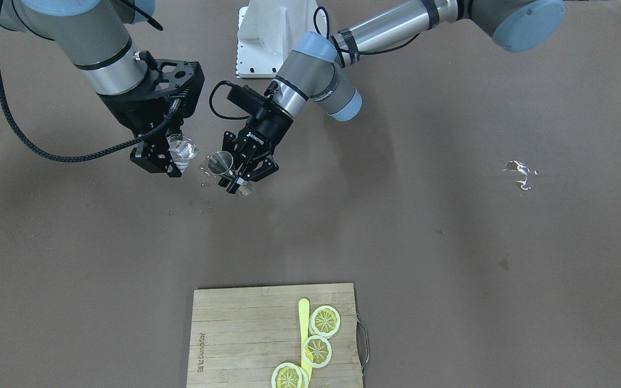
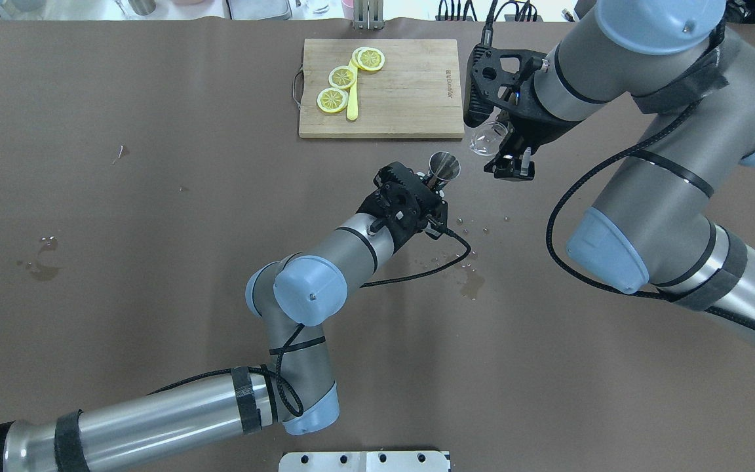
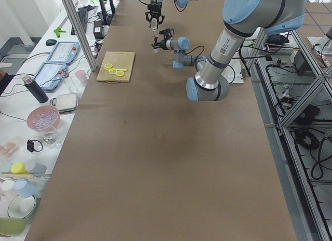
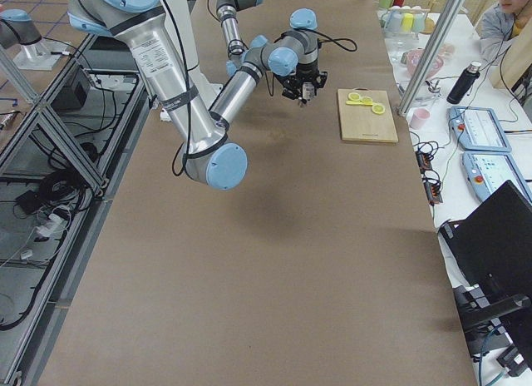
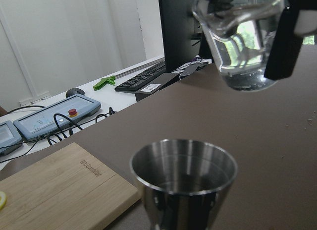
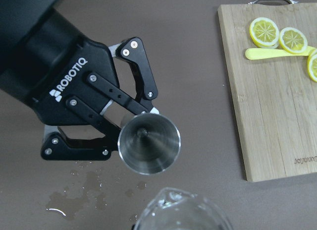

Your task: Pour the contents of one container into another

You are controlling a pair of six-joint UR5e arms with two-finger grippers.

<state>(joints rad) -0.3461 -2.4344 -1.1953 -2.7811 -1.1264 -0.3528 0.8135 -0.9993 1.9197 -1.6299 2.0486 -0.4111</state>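
The little glass point(image 2: 487, 137) hangs in the air, pinched in the right claw point(image 1: 169, 160). It has some water in the bottom and it leans over, with its open top turned toward the metal cup point(image 2: 444, 166). The glass sits a bit higher than the cup. They are just beside each other but not touching. I can't see any water running out of the glass.

The metal cup is shiny and grey, wide at the top and thin in the middle. The left claw point(image 2: 434, 183) pinches it round the thin part and holds it straight up, off the desk point(image 2: 154, 229). From the camera on the right wrist, the cup looks like a round silver ring with the black claw behind it.

Under the two claws there are small wet drops and a little puddle point(image 2: 472, 282) on the brown desk.

Farther away, on the side of the desk across from the robot, lies a wooden board point(image 2: 404, 98) with a metal handle. Four lemon slices point(image 2: 343, 77) lie on it, next to a thin yellow stick point(image 2: 352, 105).
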